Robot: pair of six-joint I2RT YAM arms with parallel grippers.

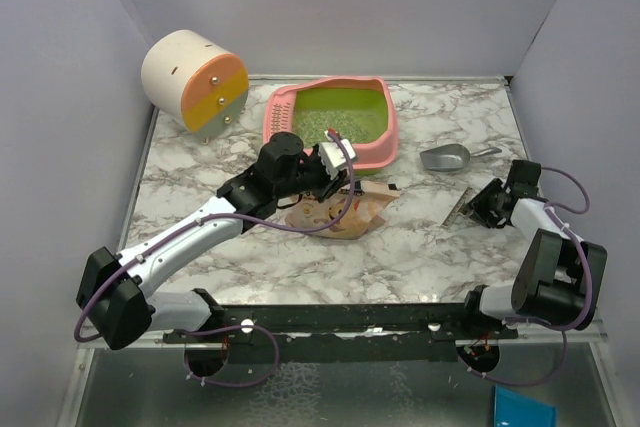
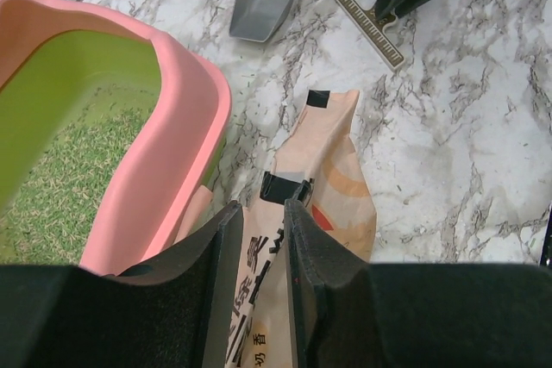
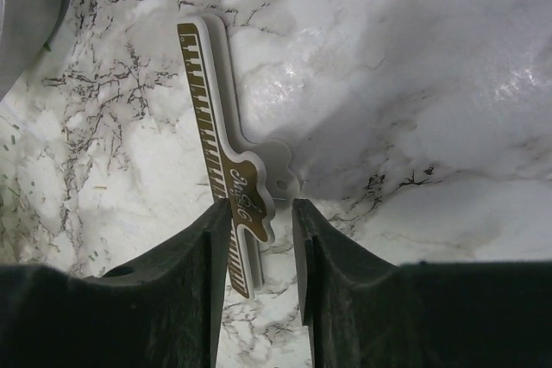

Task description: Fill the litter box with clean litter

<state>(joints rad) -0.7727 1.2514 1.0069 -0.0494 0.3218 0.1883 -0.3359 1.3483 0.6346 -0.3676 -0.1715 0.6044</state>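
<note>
- Left claw (image 2: 261, 206) status?
- Part open, gripping nothing, at the near rim of the litter box (image 2: 194, 101). Pouch (image 2: 332, 170) lies under it against that rim and looks spent. Clean litter (image 2: 78, 170) sits in the basin.
- Pose?
- Left arm stretched forward, wrist pitched down. Right claw (image 3: 261, 204), right of the box, part open astride a toothed strip (image 3: 203, 84) flat on the counter (image 1: 420, 237).

A white table top (image 1: 400, 247) with grey marble veining fills the middle of the booth. Plain pale lavender-grey panels close it in: a back wall (image 1: 350, 7) on the far side, a left wall (image 1: 50, 97) and a right wall (image 1: 590, 67). A black rail (image 1: 340, 319) runs along the table's near edge. Below it lies a dull grey surface (image 1: 330, 387), with a blue scrap (image 1: 525, 409) at near right. The light is soft and even, with a faint sheen on the marble.
</note>
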